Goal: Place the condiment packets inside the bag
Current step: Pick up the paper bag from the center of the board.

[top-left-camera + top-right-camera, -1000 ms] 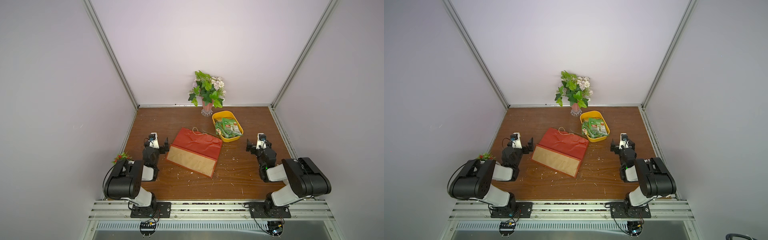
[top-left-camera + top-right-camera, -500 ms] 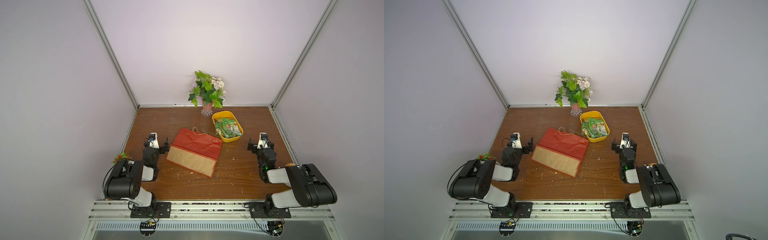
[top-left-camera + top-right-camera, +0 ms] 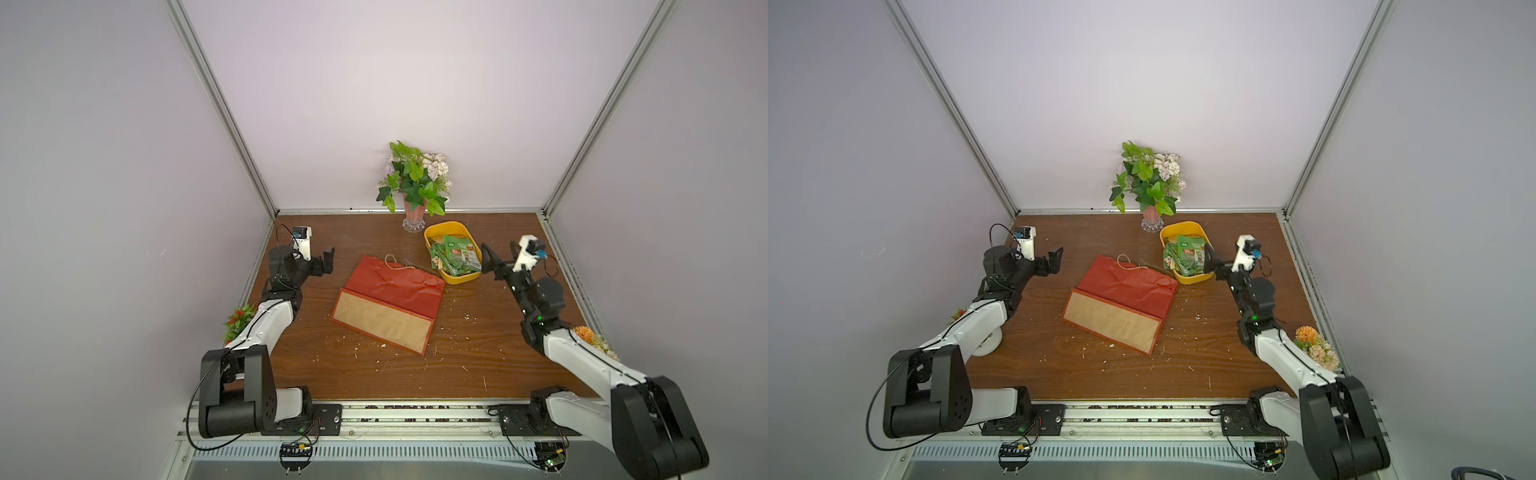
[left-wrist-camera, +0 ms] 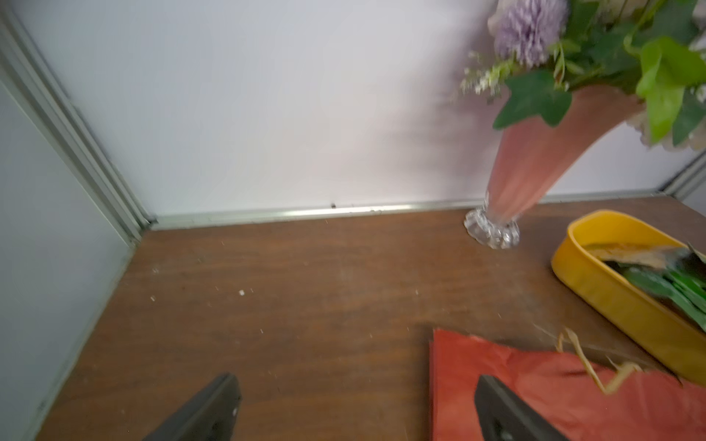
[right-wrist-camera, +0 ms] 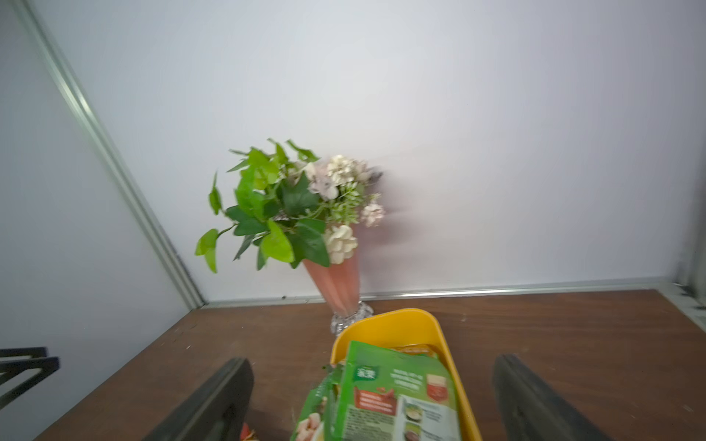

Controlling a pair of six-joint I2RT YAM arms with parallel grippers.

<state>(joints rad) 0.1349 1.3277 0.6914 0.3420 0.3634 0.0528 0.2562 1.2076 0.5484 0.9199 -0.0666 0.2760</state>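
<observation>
Several green condiment packets [image 3: 456, 257] [image 3: 1188, 255] lie heaped in a yellow tub [image 3: 446, 225] at the back right. In the right wrist view the top packet [image 5: 397, 397] fills the space between my wide-apart fingers. My right gripper [image 3: 498, 251] [image 5: 372, 366] hovers open just at the tub's near end, holding nothing. The red bag [image 3: 395, 291] [image 3: 1125, 291] lies flat mid-table, brown panel toward the front, cord handle toward the tub. My left gripper [image 3: 327, 261] [image 4: 357, 385] is open and empty above the table, left of the bag's far corner [image 4: 535, 382].
A pink vase of flowers [image 3: 413, 208] stands against the back wall behind the tub. Small plants sit at the left edge [image 3: 239, 320] and right edge [image 3: 590, 336]. Crumbs dot the wooden table [image 3: 374, 370]. Walls close in three sides.
The right arm has stretched forward from its folded pose, bringing its open gripper up to the tub. The left arm has also unfolded, carrying its gripper slightly forward and upward.
</observation>
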